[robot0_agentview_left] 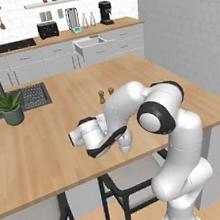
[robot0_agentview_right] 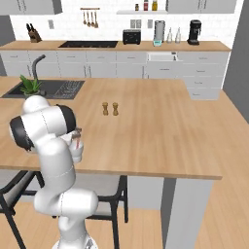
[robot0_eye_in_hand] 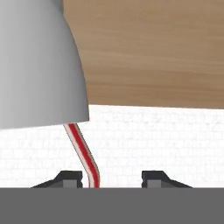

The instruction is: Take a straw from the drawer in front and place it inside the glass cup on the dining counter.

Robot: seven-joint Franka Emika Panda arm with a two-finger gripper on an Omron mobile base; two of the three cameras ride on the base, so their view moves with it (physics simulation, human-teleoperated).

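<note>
Above glass cup (robot0_eye_in_hand: 37, 65), inverted pincer (robot0_eye_in_hand: 111, 177)

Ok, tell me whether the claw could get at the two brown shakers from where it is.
Probably yes: the claw stands open at the glass cup, with the straw in the cup, and bare dining counter lies between it and the shakers.

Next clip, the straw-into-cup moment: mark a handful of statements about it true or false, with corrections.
1. The straw runs down into the glass cup. True.
2. The jaws of the gripper are clamped on the straw. False: they stand apart, and the straw passes beside one finger.
3. The glass cup stands near the dining counter's front edge. True.
4. The drawer on the far wall is closed. False: it stands pulled out.
5. Two brown shakers stand on the dining counter. True.
</note>
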